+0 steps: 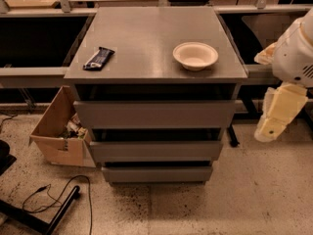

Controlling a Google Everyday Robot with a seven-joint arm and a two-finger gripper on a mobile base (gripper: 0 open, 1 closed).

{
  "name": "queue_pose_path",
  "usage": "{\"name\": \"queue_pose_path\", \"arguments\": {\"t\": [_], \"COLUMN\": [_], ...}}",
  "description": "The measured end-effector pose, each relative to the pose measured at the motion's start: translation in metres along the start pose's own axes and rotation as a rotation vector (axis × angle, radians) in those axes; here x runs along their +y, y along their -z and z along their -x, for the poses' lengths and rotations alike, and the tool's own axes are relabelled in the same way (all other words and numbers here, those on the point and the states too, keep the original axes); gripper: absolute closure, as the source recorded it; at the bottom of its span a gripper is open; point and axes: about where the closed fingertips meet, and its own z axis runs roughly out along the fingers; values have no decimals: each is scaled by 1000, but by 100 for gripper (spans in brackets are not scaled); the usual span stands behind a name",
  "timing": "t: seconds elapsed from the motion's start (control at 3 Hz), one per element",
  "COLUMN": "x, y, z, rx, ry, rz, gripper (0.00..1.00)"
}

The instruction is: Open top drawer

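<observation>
Camera view, cabinet: we see a matte grey, flat-topped drawer cabinet (146, 33) standing on speckled stone flooring (234, 199).
Top drawer: the wide grey top drawer with its plain handleless front (155, 114) sits just under the cabinet top. It is the uppermost and widest of three stepped fronts, and a dark gap shows above it.
Lower fronts: a narrower grey middle front (155, 151) and a still narrower bottom front (156, 174) sit beneath it.
On top: a round, shallow cream bowl (195, 56) appears empty. A flat dark wrapped bar (98, 58) lies well apart, to its left.
Gripper: the cream plastic gripper (269, 129) hangs right of the cabinet, apart from the top drawer and holding nothing we can see. It is open.
Arm: the rounded white arm housing (296, 48) is cut off by the right edge.
Box: an open brown cardboard box (51, 131) left of the cabinet holds jumbled items we cannot identify.
Cable: a thin black cable (83, 199) loops on the floor.
</observation>
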Motion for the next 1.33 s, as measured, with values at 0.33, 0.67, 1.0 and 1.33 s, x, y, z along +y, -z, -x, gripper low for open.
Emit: {"name": "queue_pose_path", "arguments": {"t": [0.33, 0.67, 1.0, 1.33], "x": [6, 6, 1, -19], "y": [-69, -145, -214, -257], "z": [16, 30, 31, 21], "rx": [-20, 25, 98, 163], "ry": [52, 107, 158, 194], "rz": [23, 33, 50, 52], "gripper": [0, 0, 0, 0]}}
